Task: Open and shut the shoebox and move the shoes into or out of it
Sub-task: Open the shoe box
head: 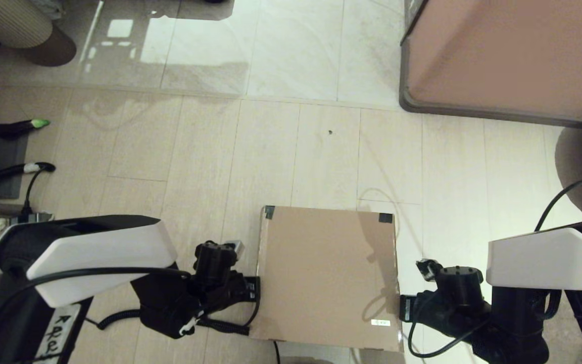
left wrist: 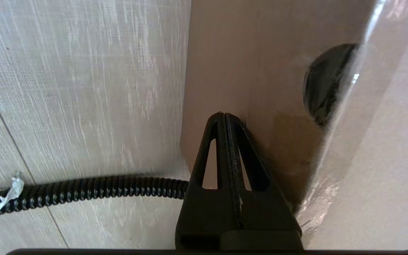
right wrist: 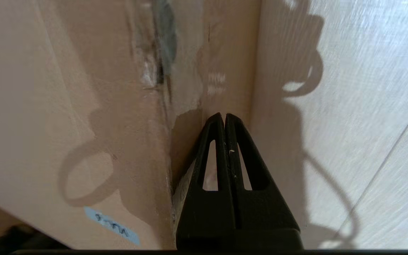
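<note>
The brown cardboard shoebox (head: 327,275) sits on the floor in front of me with its flip lid down, dark tape at the two far corners and a small white label (head: 381,322) near the front right. My left gripper (head: 255,289) is shut and empty, pressed against the box's left side wall (left wrist: 246,78), just under the lid's edge. On the opposite side my right gripper (head: 402,307) is also shut and empty, lying along the right side wall (right wrist: 225,71). The shoes are hidden.
A large pinkish-brown cabinet (head: 508,55) stands at the far right. Black cables (head: 8,172) and a dark mat lie at the left. A coiled cable (left wrist: 83,189) runs on the tiled floor beside the left gripper. A finger hole (left wrist: 326,83) shows in the box's left wall.
</note>
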Tool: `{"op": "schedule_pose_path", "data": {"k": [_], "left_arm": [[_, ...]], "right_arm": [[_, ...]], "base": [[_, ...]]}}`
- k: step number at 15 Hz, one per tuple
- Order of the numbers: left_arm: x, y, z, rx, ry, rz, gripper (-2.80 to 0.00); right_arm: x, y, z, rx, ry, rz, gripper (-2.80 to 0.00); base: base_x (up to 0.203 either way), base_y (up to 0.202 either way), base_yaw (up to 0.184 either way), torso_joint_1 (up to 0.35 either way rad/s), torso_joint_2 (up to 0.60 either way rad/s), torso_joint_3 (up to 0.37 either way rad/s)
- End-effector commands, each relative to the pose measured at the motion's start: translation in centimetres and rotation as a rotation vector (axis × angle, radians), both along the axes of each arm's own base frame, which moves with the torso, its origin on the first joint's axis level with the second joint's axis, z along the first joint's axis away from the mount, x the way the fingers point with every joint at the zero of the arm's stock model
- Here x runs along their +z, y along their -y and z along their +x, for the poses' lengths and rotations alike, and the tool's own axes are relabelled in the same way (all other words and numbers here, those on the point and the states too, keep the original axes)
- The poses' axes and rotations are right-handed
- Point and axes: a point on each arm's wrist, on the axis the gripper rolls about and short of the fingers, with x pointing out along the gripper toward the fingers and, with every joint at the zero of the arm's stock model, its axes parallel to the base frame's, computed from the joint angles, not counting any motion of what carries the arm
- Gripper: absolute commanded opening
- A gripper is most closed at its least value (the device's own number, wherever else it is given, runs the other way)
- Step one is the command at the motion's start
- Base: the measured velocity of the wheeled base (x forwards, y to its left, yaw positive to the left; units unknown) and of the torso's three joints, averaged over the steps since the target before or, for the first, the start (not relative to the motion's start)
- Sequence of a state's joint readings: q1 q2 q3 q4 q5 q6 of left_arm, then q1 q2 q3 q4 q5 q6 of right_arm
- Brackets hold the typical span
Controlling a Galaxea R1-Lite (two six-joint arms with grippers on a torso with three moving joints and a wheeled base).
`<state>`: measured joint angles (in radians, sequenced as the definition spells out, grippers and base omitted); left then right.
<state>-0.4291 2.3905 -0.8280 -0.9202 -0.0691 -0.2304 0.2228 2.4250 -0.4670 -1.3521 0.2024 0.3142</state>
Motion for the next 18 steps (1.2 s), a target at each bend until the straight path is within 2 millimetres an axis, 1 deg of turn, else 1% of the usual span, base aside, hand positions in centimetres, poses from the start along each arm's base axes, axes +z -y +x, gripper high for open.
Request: {"op": "schedule_pose_path", "data": {"k": [1, 3, 6, 10, 14, 18], "left_arm": [[0.9, 0.2, -0.3, -0.007, 0.015, -0.010, -2.80], [1.6, -0.1, -0.9, -0.007, 0.009, -0.010, -2.80], [2.6, -0.4, -1.5, -0.007, 0.017, -0.015, -2.80], [4.3, -0.8, -2.5, -0.005, 0.039, -0.024, -2.80], [6.4, -1.3, -3.2, 0.000, 0.080, -0.041, -2.80], [6.9, -1.8, -4.3, 0.004, 0.072, -0.042, -2.80]], "right_arm": [[1.1, 0.1, -0.9, -0.007, -0.022, 0.070, -2.80], [1.8, 0.3, -2.1, -0.016, -0.071, 0.138, -2.80], [2.6, 0.4, -2.9, -0.054, -0.126, 0.240, -2.80], [2.3, 0.9, -4.1, -0.070, -0.174, 0.239, -2.80], [2.5, 1.1, -5.0, -0.077, -0.155, 0.269, -2.80], [2.7, 1.4, -6.2, -0.069, -0.164, 0.282, -2.80]], "base": [[0.000, 0.000, 0.000, 0.000, 0.00, 0.000], [0.000, 0.000, 0.000, 0.000, 0.00, 0.000], [0.000, 0.000, 0.000, 0.000, 0.00, 0.000], [0.000, 0.000, 0.000, 0.000, 0.00, 0.000], [0.000, 0.000, 0.000, 0.000, 0.00, 0.000], [0.000, 0.000, 0.000, 0.000, 0.00, 0.000]]}}
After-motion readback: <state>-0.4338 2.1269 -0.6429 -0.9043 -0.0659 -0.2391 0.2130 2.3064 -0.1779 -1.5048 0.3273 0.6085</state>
